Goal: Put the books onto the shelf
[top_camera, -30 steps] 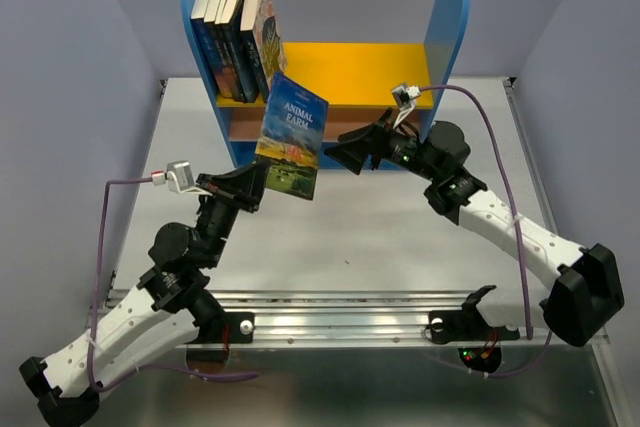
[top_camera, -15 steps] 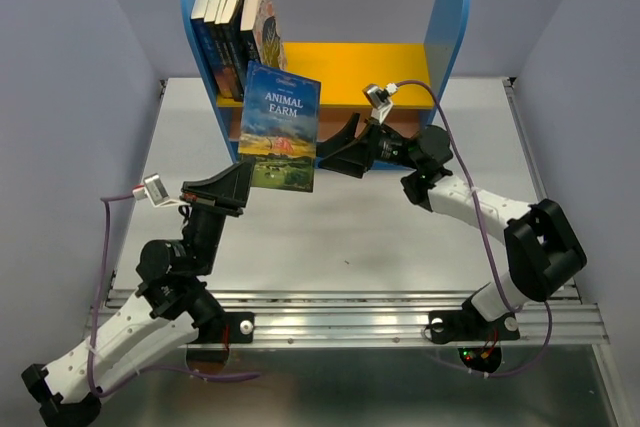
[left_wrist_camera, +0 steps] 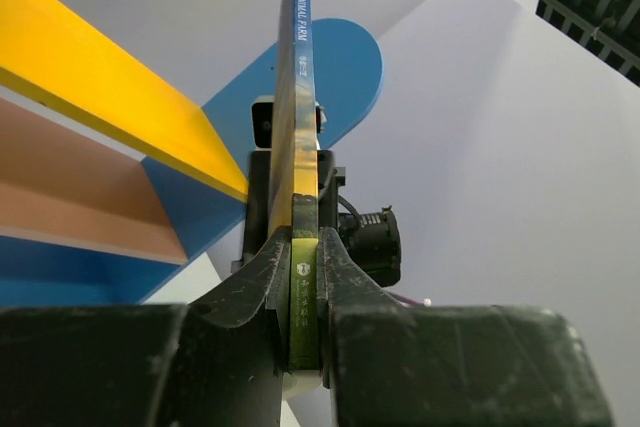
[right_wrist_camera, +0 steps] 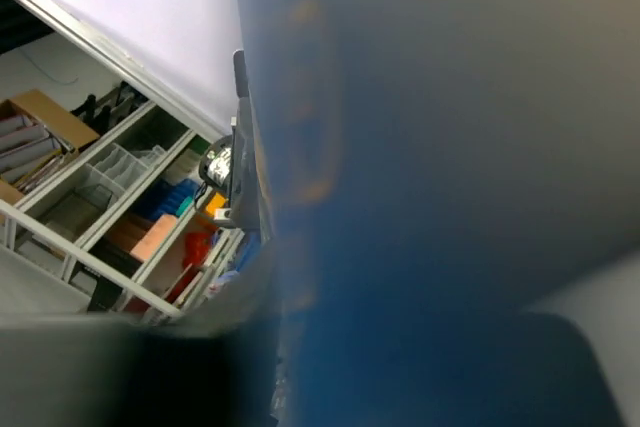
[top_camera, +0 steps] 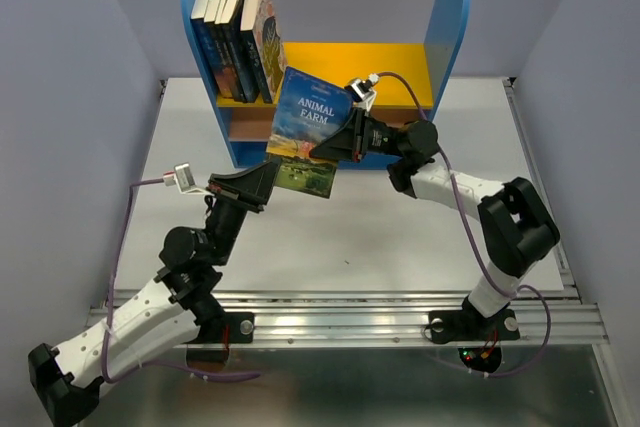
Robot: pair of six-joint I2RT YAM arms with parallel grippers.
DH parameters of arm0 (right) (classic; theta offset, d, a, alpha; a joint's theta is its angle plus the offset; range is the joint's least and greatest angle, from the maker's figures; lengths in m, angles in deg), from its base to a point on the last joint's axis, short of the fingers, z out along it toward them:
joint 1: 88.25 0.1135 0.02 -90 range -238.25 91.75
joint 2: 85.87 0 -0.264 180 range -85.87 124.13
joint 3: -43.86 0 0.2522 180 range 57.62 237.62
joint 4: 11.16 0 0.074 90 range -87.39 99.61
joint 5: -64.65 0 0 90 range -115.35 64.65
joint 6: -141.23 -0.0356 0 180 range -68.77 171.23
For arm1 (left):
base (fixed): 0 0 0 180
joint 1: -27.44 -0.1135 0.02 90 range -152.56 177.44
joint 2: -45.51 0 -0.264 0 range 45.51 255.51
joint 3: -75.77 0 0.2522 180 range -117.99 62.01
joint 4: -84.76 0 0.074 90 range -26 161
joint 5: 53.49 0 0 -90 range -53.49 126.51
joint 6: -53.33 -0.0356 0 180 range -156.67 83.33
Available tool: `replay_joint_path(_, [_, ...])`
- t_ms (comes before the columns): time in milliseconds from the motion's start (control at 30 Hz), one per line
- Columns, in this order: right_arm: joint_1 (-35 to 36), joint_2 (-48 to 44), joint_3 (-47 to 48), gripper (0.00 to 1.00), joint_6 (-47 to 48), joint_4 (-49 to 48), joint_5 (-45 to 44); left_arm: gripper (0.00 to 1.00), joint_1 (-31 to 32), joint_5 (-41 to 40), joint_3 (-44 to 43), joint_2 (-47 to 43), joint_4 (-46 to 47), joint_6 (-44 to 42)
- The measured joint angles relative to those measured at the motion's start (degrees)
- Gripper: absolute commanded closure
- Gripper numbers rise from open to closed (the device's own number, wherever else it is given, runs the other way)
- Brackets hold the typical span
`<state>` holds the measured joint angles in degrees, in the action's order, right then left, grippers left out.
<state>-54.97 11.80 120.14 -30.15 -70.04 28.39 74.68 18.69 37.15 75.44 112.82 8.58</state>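
The blue and green "Animal Farm" book (top_camera: 303, 119) hangs tilted in the air in front of the shelf (top_camera: 447, 17). My left gripper (top_camera: 272, 180) is shut on its lower left corner. In the left wrist view the spine (left_wrist_camera: 298, 77) rises from between the jaws of the left gripper (left_wrist_camera: 302, 259). My right gripper (top_camera: 331, 150) is at the book's right edge, its fingers overlapping the cover. The blurred blue cover (right_wrist_camera: 450, 197) fills the right wrist view, hiding how those jaws stand. Several books (top_camera: 233, 35) stand at the left end of the shelf's yellow board (top_camera: 380, 67).
Behind the held book is the shelf's brownish-pink lower board (top_camera: 250, 124). A metal rail (top_camera: 350, 313) runs along the table's near edge. Purple cables (top_camera: 112, 247) loop beside both arms. Pale walls close in the table on both sides.
The right gripper has moved left onto the book's right edge and its jaws have narrowed. The left arm has shifted the book right and tilted it.
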Motion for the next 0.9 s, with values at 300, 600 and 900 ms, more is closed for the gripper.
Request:
replay_joint_path(300, [-0.3, -3.5, 0.0, 0.99, 8.1, 1.9, 2.8, 0.01, -0.1, 2.7, -5.4, 0.5, -9.8, -3.0])
replay_joint_path(600, [-0.3, -9.5, 2.3, 0.99, 35.7, 26.0, 16.1, 0.01, 0.0, 3.0, -20.0, -3.5, -34.1, -11.0])
replay_joint_path(900, [-0.3, -9.5, 2.3, 0.99, 46.8, 34.8, 25.0, 0.12, 0.0, 15.1, -26.2, 8.7, -39.5, -19.3])
